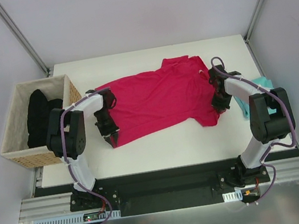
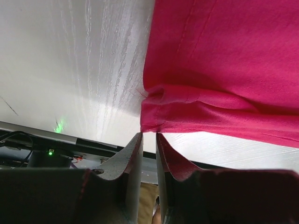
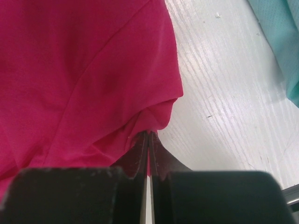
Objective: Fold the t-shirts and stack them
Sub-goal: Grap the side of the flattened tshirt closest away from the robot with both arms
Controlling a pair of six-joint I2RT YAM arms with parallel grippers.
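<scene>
Crimson-pink t-shirt (image 1: 159, 101) lies spread nearly flat across the middle of the white counter (image 1: 161, 145), collar end toward the right and hem toward the left; only the top view shows it whole, with the wicker basket (image 1: 30, 158) at the counter's left edge holding black cloth (image 1: 39, 117), and the teal t-shirt (image 1: 260, 82) bunched at the right edge, partly hidden under the right arm; the left wrist view alone shows the left claw (image 2: 148, 135) at the near hem corner, its jaws a narrow slit apart and the cloth puckered right at the tips, though whether the corner is actually pinched I cannot tell; the right wrist view alone shows the right claw (image 3: 148, 135) closed tight on a gathered fold of the sleeve edge, with a strip of teal in its upper right corner, apart from the red; bare counter runs along the near edge in front of the shirt and in a band along the far edge; the basket wall stands close beside the left arm, and the teal shirt lies near the right arm's outer side.
</scene>
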